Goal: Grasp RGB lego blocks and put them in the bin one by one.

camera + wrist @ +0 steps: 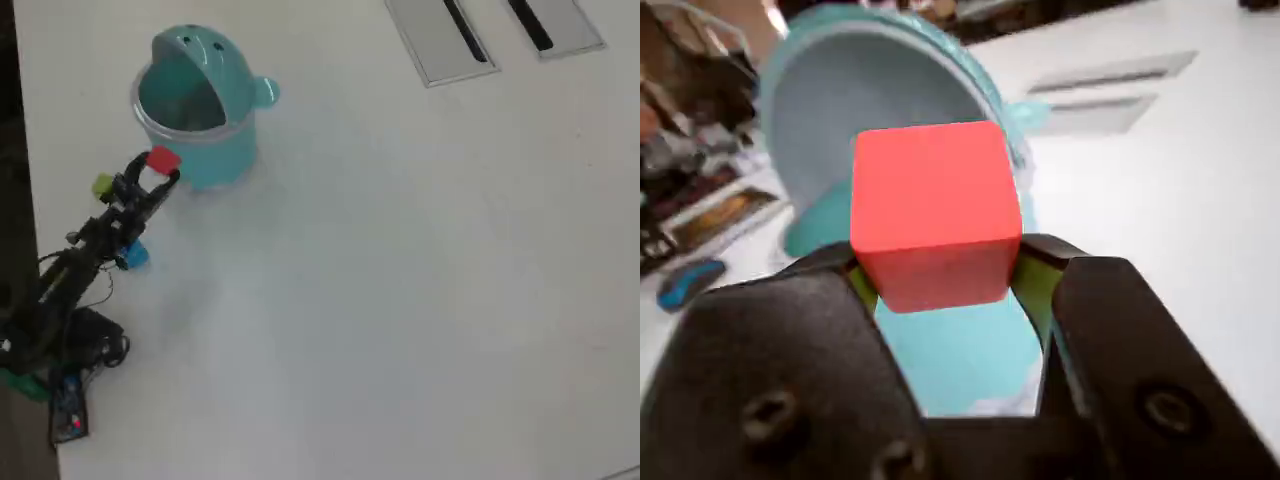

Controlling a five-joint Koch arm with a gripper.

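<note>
Clenching the red block (935,210) between its two black jaws, the gripper (940,275) holds it up in front of the teal bin (840,110) in the wrist view, the block's lower edges pressed against the jaw pads. Seen from overhead, the red block (163,160) sits at the arm's tip just beside the bin (215,160), near its lower left wall and not over the opening. The yellowish-green block (102,185) lies on the white surface (400,280) left of the arm, and the blue block (132,256) lies lower, close against the arm. Two grey slotted plates (440,40) sit at the far top edge.
</note>
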